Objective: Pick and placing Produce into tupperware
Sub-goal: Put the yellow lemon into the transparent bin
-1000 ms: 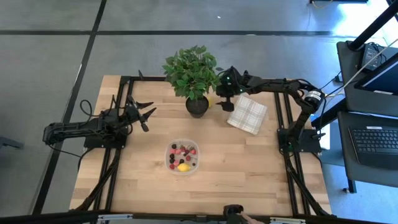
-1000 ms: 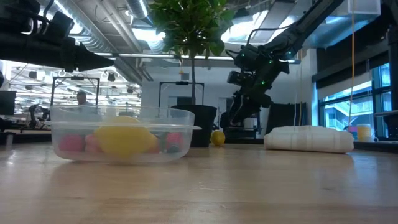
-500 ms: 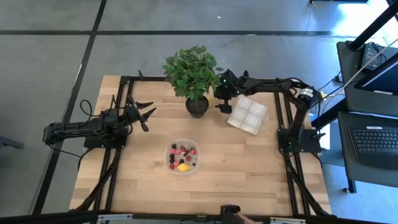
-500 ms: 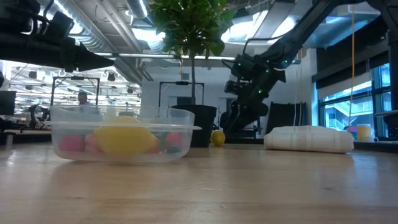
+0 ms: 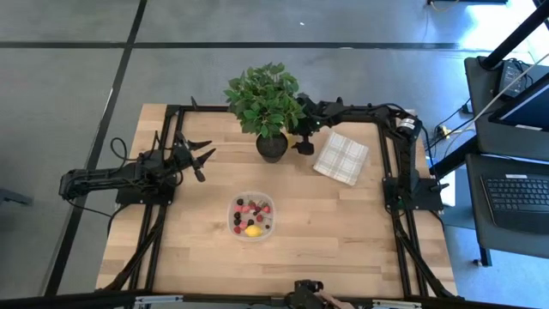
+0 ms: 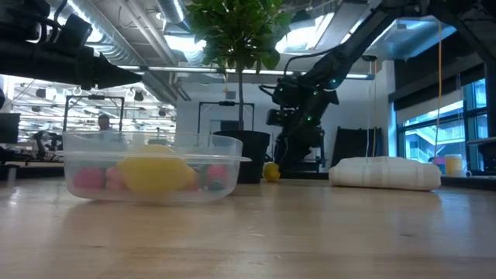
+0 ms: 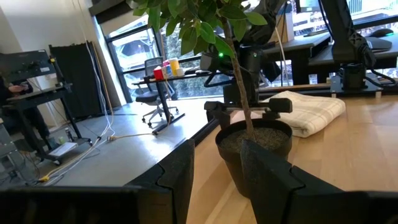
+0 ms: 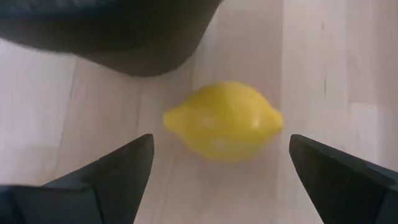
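The clear tupperware (image 5: 252, 216) (image 6: 155, 167) sits on the wood table near its middle. It holds red, dark and pink berries and a yellow lemon piece. A loose small lemon (image 8: 224, 121) (image 6: 270, 171) lies on the table beside the plant pot. My right gripper (image 5: 302, 144) (image 8: 219, 142) hangs over this lemon, open, one finger on either side with gaps between. My left gripper (image 5: 202, 155) (image 7: 217, 180) waits open at the table's left side, pointing toward the pot.
A leafy potted plant (image 5: 266, 107) in a dark pot (image 7: 252, 146) stands at the far middle, right next to the loose lemon. A folded white checked cloth (image 5: 341, 157) (image 6: 385, 172) lies to the right of the right gripper. Bare wood surrounds the tupperware.
My right gripper has moved toward the table's left, away from the cloth and closer to the plant pot, and has come down over the loose lemon. The left arm, the tupperware and the lemon have stayed still.
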Robot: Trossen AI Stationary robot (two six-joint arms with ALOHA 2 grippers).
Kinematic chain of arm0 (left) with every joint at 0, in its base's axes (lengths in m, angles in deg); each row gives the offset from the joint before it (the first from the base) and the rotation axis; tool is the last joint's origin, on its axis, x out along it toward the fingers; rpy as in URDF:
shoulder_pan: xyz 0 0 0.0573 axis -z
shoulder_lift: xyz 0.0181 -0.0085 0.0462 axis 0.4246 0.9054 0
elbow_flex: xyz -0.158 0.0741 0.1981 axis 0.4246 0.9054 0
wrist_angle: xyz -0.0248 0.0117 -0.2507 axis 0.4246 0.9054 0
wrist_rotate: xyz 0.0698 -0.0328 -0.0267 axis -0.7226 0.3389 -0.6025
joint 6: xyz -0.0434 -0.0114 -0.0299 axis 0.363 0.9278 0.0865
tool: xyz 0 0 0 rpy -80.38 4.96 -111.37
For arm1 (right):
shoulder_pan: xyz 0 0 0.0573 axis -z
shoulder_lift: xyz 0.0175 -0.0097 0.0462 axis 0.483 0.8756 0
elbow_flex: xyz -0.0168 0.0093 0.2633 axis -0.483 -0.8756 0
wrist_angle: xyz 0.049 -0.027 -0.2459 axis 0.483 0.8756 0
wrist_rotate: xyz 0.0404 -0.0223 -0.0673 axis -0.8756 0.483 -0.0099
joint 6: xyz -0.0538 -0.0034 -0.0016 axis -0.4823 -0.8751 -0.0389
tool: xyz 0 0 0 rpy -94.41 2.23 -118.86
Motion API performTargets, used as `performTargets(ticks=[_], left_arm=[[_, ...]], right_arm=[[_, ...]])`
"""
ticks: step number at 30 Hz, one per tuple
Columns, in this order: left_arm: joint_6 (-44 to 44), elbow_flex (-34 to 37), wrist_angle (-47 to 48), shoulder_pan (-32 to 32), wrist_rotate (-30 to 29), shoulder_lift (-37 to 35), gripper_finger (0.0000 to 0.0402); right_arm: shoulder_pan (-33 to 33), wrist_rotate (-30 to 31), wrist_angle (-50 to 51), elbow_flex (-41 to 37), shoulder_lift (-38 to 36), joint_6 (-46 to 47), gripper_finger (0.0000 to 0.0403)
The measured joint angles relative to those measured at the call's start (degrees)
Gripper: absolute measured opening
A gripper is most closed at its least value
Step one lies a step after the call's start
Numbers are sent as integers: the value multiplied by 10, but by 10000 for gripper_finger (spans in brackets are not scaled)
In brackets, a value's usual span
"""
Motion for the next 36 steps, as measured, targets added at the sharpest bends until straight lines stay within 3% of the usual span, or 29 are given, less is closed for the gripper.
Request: performTargets(ticks=[13,36], left_arm=[[-1,0,9,0,0,0,126],[0,0,9,0,0,0,126]], right_arm=[[-23,0,-18,4,2,-28,372],[-36,22,-62,3,24,-1,372]])
